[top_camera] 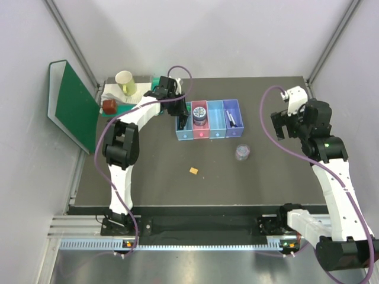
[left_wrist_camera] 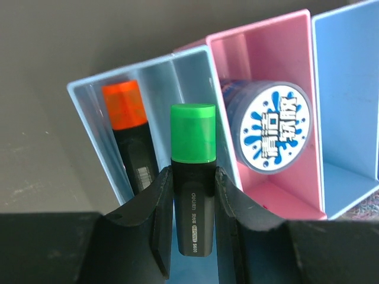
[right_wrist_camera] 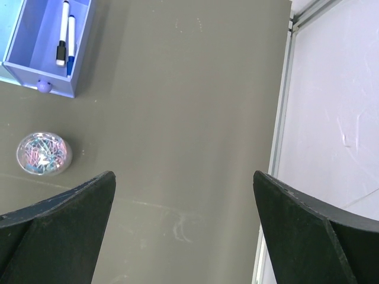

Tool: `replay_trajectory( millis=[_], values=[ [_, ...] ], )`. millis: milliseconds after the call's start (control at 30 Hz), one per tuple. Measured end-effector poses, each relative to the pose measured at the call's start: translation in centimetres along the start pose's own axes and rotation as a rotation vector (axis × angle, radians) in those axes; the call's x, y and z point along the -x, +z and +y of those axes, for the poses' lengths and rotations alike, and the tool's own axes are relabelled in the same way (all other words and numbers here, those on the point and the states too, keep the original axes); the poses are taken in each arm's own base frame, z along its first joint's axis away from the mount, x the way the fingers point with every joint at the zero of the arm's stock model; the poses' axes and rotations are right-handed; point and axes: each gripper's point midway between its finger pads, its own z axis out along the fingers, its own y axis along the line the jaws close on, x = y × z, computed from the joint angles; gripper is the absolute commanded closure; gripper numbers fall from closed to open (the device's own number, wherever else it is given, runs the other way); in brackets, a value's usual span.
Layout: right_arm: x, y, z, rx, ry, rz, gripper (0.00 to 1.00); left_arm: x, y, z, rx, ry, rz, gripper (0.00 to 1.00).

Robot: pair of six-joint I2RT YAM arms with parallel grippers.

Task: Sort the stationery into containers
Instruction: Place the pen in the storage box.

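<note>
Near the table's far edge, top view: the left claw hangs over the light blue bin, with the clear tub and tan block lying toward mid-table. Left wrist view: it clamps the green-capped highlighter above that bin, which holds an orange-capped highlighter. Right wrist view: the right claw gapes wide, holding nothing.

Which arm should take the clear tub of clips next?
Right. The right arm has its jaws open and empty, with the clear tub close by in its wrist view. The left arm is occupied, jaws shut on the green-capped highlighter at the light blue bin.
</note>
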Motion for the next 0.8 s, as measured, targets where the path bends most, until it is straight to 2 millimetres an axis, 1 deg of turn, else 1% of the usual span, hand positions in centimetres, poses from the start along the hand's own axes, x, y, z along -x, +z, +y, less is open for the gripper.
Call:
replay_trajectory(
  millis=[133, 200, 233, 267, 333, 367, 433, 500, 600, 800],
  values=[
    [0.0, 0.0, 0.0, 0.000, 0.006, 0.000, 0.00, 0.6, 0.5, 0.5, 0.003, -0.008, -0.013, 1.00],
    [0.0, 0.0, 0.1, 0.003, 0.007, -0.002, 0.00, 0.8, 0.6, 0.6, 0.003, -0.009, -0.018, 0.84],
    [0.0, 0.0, 0.1, 0.006, 0.009, -0.002, 0.00, 0.9, 0.6, 0.6, 0.003, -0.008, -0.021, 0.78],
    [0.1, 0.0, 0.2, 0.009, 0.010, -0.003, 0.00, 1.0, 0.7, 0.6, 0.002, -0.008, -0.022, 0.70],
    [0.1, 0.0, 0.5, 0.024, 0.014, -0.005, 0.00, 1.0, 0.7, 0.6, 0.001, -0.008, -0.024, 0.64],
    [0.0, 0.0, 0.7, 0.037, 0.014, -0.005, 0.00, 1.0, 0.7, 0.6, 0.000, -0.007, -0.024, 0.59],
    [-0.1, 0.1, 1.4, 0.073, 0.013, -0.002, 0.00, 1.1, 0.7, 0.6, -0.003, -0.003, -0.025, 0.54],
    [-0.3, 0.3, 2.3, 0.123, 0.013, 0.005, 0.00, 1.1, 0.7, 0.4, -0.010, -0.001, -0.025, 0.50],
    [-0.6, 0.6, 3.4, 0.181, 0.015, 0.018, 0.01, 1.2, 0.6, 0.0, -0.032, 0.003, -0.024, 0.48],
    [-1.7, 1.4, 6.0, 0.313, 0.025, 0.051, 0.00, 1.1, 0.6, -0.3, -0.054, 0.011, -0.019, 0.48]
  ],
)
